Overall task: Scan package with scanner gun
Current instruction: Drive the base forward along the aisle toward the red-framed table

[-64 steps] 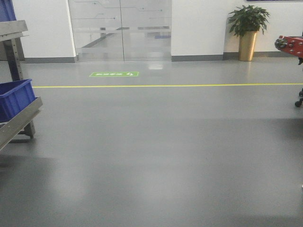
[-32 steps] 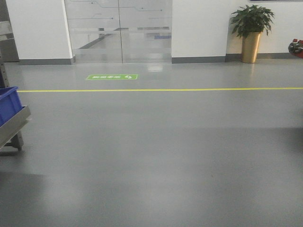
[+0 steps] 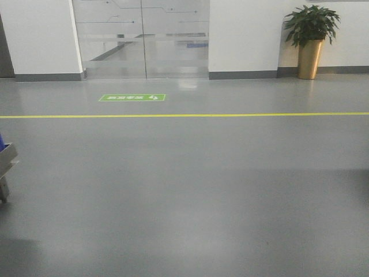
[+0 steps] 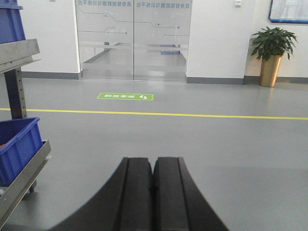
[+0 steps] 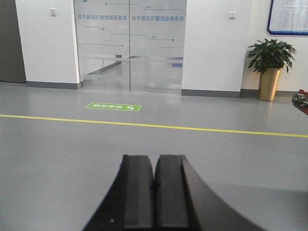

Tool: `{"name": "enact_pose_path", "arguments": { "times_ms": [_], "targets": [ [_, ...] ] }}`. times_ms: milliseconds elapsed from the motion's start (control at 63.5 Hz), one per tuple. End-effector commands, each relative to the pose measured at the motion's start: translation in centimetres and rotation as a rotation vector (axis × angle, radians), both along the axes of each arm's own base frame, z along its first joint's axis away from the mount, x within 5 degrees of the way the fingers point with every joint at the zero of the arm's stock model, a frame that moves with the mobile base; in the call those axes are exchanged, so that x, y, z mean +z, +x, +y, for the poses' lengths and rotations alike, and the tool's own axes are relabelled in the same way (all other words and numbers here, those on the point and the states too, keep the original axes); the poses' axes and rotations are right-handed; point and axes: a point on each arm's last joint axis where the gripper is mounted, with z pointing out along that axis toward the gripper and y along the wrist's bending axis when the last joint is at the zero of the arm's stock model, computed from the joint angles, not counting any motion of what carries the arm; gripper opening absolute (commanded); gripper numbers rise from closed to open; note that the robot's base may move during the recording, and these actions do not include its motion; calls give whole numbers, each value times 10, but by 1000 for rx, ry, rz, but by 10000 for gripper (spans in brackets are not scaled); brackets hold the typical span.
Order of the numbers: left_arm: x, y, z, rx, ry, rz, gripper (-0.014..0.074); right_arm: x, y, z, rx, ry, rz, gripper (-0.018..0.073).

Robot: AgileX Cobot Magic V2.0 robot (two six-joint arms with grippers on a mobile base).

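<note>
A: Front view. What bounds our open room?
B: We see bare grey floor (image 3: 184, 196) running to the white wall (image 3: 245, 34) and the glass doors (image 3: 141, 40). A yellow line (image 3: 184, 115) crosses it from side to side, with a green floor sign (image 3: 132, 97) just beyond it. A potted plant (image 3: 311, 40) stands at the far right, and the corner of a rack (image 3: 6, 158) juts in at the left edge.
A: Wrist views. How do we find the hands?
B: The left hand (image 4: 153, 187) has its fingers pressed together on nothing, and so does the right hand (image 5: 154, 190). To the left of the left hand, the rack carries a blue bin (image 4: 17, 149) on a sloped shelf.
A: And the package and the scanner gun?
B: We cannot tell from these views where they lie.
</note>
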Motion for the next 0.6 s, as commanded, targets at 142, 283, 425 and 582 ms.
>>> {"name": "enact_pose_path", "arguments": {
  "times_ms": [142,283,425,582],
  "targets": [
    [2,0,0,4,-8,-25,-111,2,-1,0,3,0,-24,-162],
    [2,0,0,4,-8,-25,-111,2,-1,0,3,0,-24,-162],
    [2,0,0,4,-8,-25,-111,2,-1,0,3,0,-24,-162],
    [2,0,0,4,-8,-25,-111,2,-1,0,3,0,-24,-162]
  ]
}}
